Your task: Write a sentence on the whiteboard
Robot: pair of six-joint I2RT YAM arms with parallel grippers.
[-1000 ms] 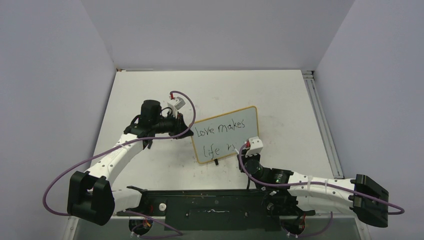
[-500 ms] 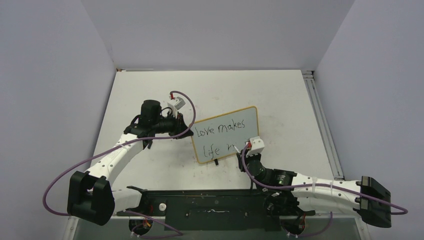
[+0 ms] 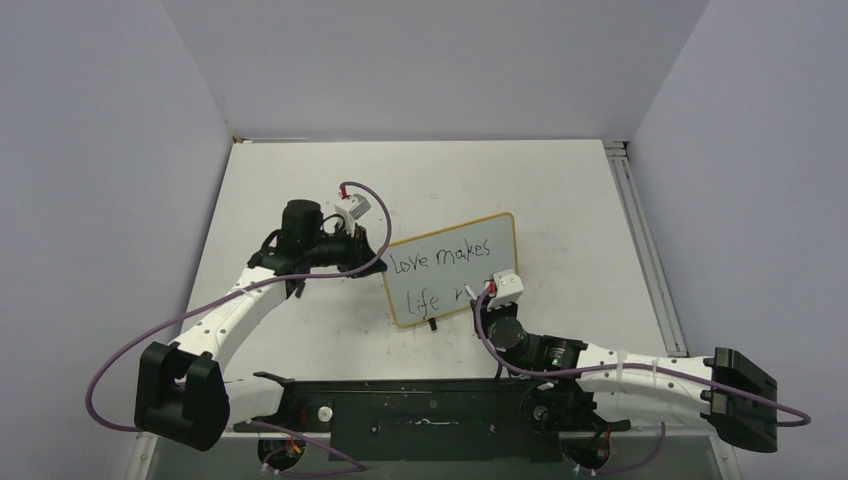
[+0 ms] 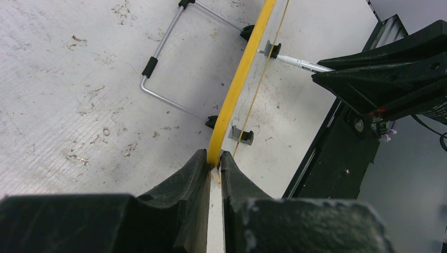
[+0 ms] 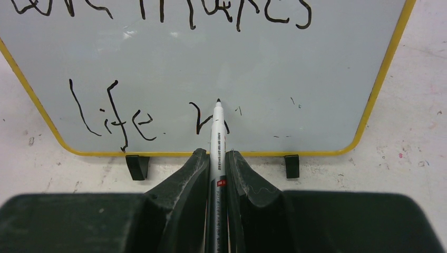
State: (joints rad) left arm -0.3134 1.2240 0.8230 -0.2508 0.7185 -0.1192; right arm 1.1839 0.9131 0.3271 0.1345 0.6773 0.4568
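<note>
The whiteboard (image 3: 497, 252) stands upright mid-table on two black feet, with a yellow frame (image 5: 382, 79). The sentence (image 3: 440, 262) reads "Love makes" on top. Below it are "life" (image 5: 113, 113) and a single "n" (image 5: 199, 117). My left gripper (image 4: 213, 159) is shut on the board's left yellow edge (image 4: 237, 84). My right gripper (image 5: 216, 157) is shut on a white marker (image 5: 217, 134). The marker's black tip (image 5: 218, 100) is at the board surface, just above the "n". From the top view the right gripper (image 3: 492, 298) sits at the board's lower right.
A bent wire stand (image 4: 158, 68) props the board from behind. A black base rail (image 3: 420, 410) runs along the near edge. An aluminium track (image 3: 640, 235) lines the right side of the table. Purple walls enclose the table on three sides.
My right gripper has shifted the marker slightly up and left along the board near the "n". The left arm and the whiteboard have not moved.
</note>
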